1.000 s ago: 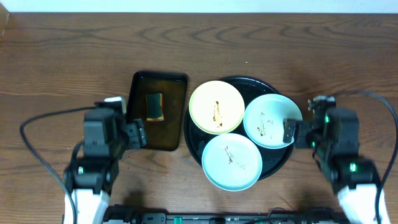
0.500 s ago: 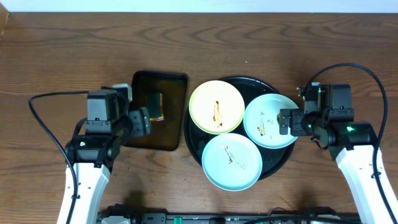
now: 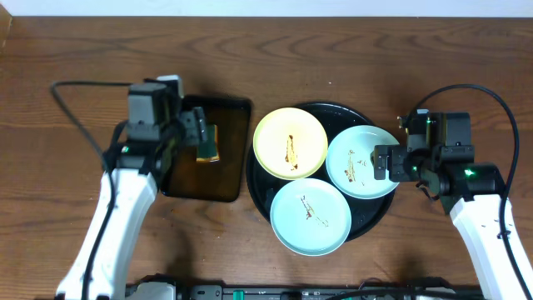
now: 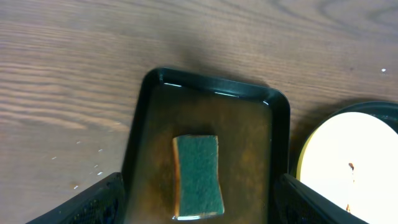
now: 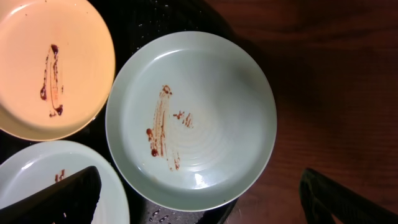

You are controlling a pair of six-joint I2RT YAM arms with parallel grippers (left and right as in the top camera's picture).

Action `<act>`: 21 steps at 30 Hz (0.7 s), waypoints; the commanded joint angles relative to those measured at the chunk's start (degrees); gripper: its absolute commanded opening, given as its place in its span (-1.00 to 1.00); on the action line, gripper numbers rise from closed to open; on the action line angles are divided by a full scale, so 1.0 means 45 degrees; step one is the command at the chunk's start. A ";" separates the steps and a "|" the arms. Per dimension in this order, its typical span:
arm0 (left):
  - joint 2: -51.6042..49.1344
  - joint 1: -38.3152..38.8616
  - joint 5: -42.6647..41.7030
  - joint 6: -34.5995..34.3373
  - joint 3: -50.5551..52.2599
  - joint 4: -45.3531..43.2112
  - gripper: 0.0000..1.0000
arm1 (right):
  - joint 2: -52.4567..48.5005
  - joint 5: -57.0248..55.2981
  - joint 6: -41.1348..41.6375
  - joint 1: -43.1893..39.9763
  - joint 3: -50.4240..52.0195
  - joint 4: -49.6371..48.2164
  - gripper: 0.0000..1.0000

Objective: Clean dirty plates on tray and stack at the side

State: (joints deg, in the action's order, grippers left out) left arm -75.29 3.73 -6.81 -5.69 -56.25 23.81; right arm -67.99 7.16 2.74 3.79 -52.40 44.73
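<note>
Yellow plate (image 3: 290,143), right mint plate (image 3: 360,162), near mint plate (image 3: 310,217), all sauce-streaked, close together on the black tray (image 3: 371,212) on the bench (image 3: 83,67); left claw (image 4: 202,202) apart above the sponge (image 4: 198,176) in the small tray (image 4: 249,130); right claw (image 5: 208,200) apart over the right mint plate

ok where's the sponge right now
In the overhead view the sponge lies in the small dark rectangular tray, left of the round black tray and its yellow plate.
</note>
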 commanded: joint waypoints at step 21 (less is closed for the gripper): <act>-0.5391 0.0685 0.0136 -0.0126 -0.0389 -0.0486 0.31 | 0.0019 0.0136 -0.0146 0.0078 -0.0238 -0.0034 0.99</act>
State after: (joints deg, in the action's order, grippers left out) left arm -98.10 6.59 -5.85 -6.15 -57.08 21.93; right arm -67.99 7.31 2.74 3.79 -52.40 44.73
